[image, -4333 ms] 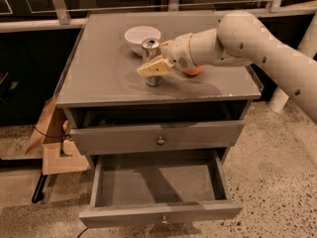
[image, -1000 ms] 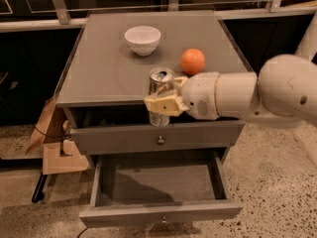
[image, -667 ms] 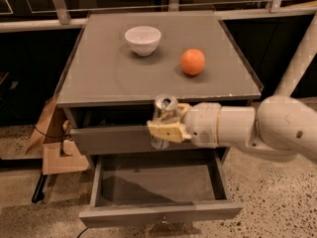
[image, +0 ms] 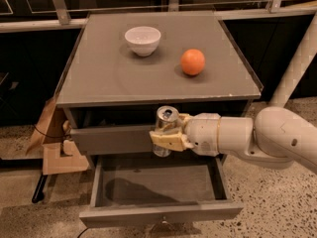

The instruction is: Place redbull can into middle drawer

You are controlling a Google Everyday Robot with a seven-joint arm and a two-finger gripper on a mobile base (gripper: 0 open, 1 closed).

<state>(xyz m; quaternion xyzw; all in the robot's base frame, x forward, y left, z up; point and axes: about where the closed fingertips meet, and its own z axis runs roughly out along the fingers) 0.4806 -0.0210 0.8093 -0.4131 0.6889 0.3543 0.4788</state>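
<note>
My gripper (image: pixel 168 135) is shut on the redbull can (image: pixel 166 124), a slim silver-and-blue can with a shiny top, held upright. It hangs in front of the upper grey drawer, above the back middle of the open middle drawer (image: pixel 158 209). The middle drawer is pulled out wide, its inside is bare, and its small round knob (image: pixel 161 219) shows on the front panel. My white arm reaches in from the right.
A white bowl (image: pixel 142 39) and an orange (image: pixel 192 62) sit on the grey cabinet top (image: pixel 109 78). A brown cardboard box (image: pixel 52 148) stands on the floor at the cabinet's left. A pale slanted post (image: pixel 297 63) rises at the right.
My gripper has carried the can off the cabinet top, forward past its front edge and downward, to in front of the upper drawer above the open middle drawer.
</note>
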